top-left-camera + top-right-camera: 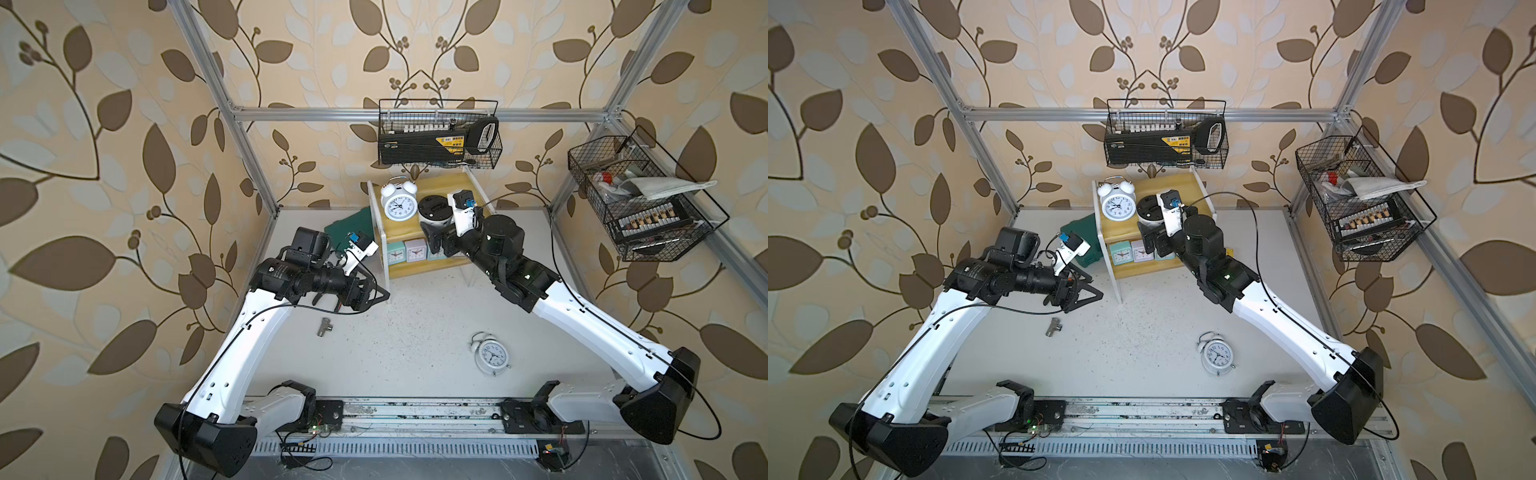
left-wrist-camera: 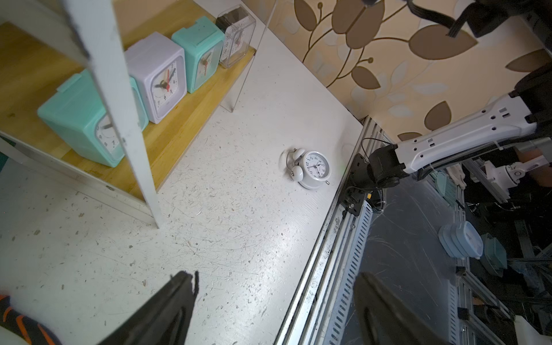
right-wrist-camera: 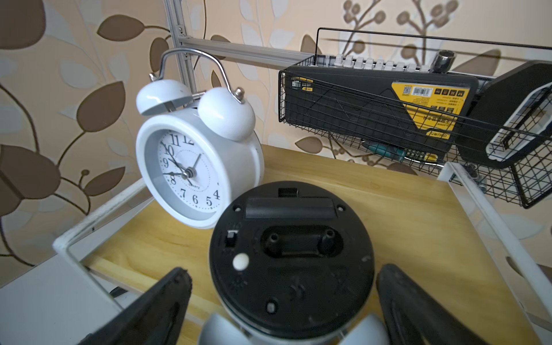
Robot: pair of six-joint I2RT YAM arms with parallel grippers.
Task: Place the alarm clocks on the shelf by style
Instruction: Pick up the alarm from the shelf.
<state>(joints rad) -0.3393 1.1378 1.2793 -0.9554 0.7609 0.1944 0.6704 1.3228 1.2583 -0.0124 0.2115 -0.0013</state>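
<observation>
Twin-bell clocks on the shelf: on the top board of the shelf we see two. One white clock stands upright at the left end with its dial towards the near side. Just right of it, a second clock lies with its black back upward.
Twin-bell clock off the shelf: a third clock lies on the worktop, near and to the right, well apart from the shelf.
Square clocks: on the lower board we count four in a row. From left to right they are a teal clock, a lilac clock, a second teal clock and a clear-cased clock.
Right pincer: released, with its fingers spread wide on either side of the back-up clock and not clamped on it.
Left pincer: released and holding nothing, over bare worktop just left of the shelf's near-left post.
Other things: a small metal fitting lies on the worktop near the left arm. A dark green case sits left of the shelf. A black wire basket hangs on the far wall and another basket on the right.
</observation>
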